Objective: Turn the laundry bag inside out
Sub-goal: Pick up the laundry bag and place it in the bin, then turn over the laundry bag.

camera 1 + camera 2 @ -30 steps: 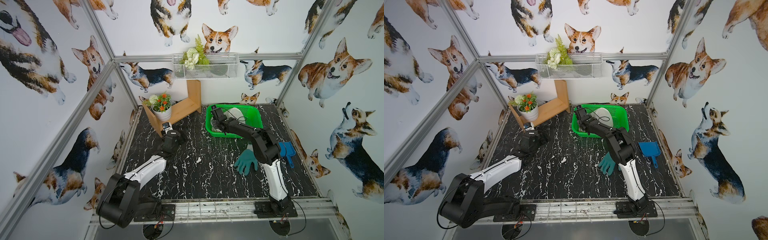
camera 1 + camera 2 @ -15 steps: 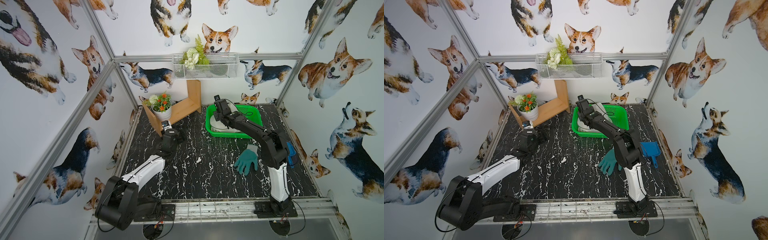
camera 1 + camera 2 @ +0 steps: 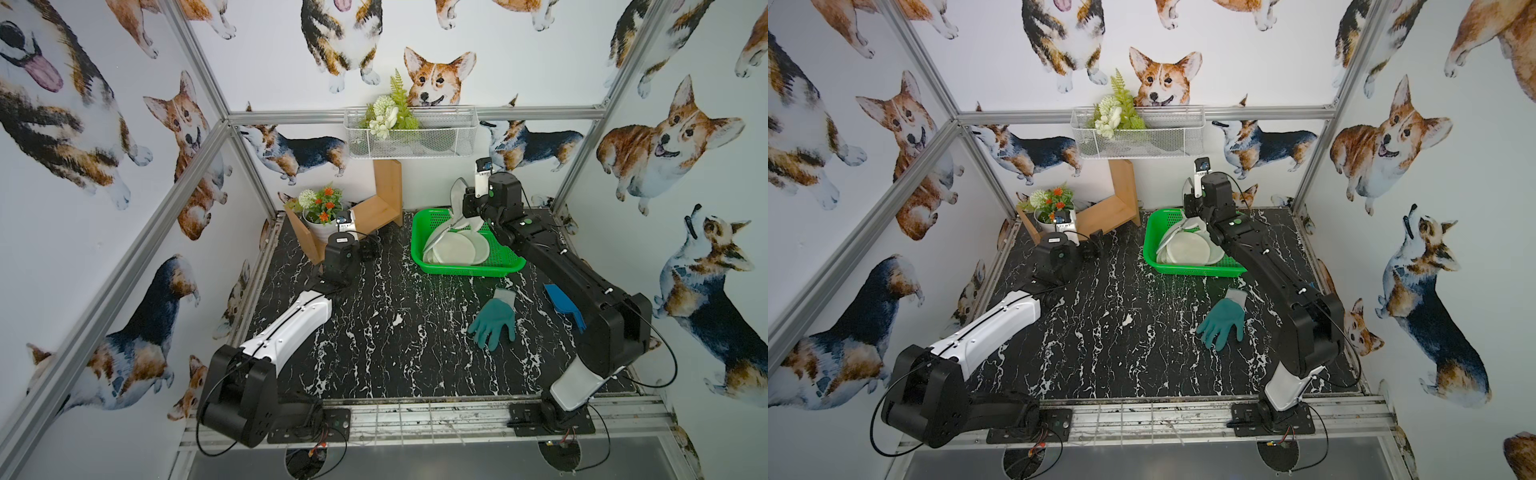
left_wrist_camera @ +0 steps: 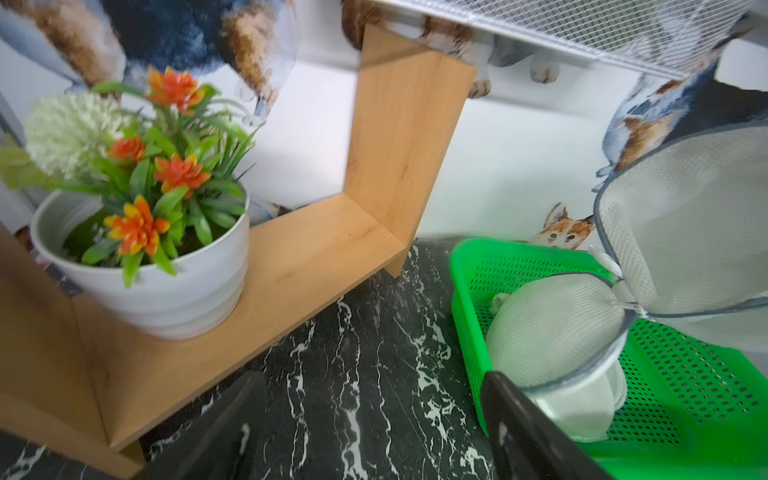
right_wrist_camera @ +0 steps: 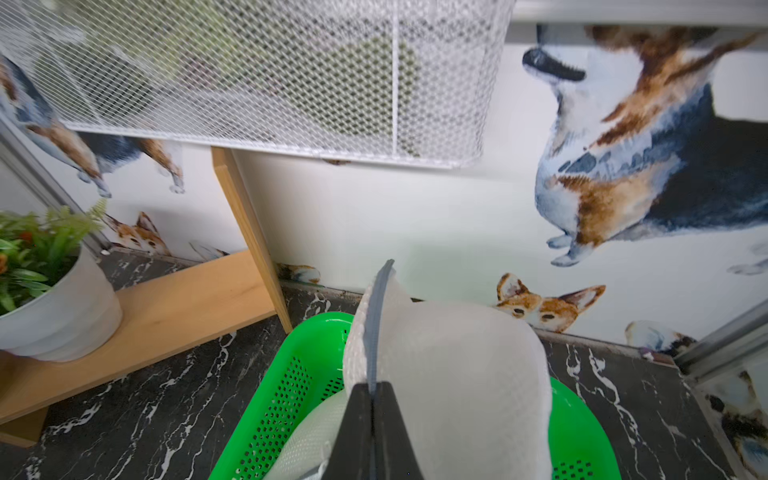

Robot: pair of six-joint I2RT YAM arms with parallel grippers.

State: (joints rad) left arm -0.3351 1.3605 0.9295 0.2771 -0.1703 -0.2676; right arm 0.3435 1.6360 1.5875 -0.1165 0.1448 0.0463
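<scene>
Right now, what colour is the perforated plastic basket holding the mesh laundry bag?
The plastic basket is bright green, clearest in the left wrist view.

The laundry bag (image 5: pixel 457 365) pinched in the black right gripper (image 5: pixel 375 388) is fine white mesh edged with a grey band. Below that gripper, the basket (image 5: pixel 286 386) is bright green, dotted with rows of small holes. The table (image 3: pixel 395 332) is black marble with white veins. Back along the right gripper's arm lie a teal glove (image 3: pixel 494 318) with a pale grey cuff and a blue dustpan (image 3: pixel 561 301). Ahead of the black left gripper (image 4: pixel 374 395) are a light-tan wooden shelf (image 4: pixel 316 257) and a white pot (image 4: pixel 174 291) of orange flowers, green leaves and one cream bloom. The walls (image 3: pixel 270 62) show tan, black and white corgis on white.
</scene>
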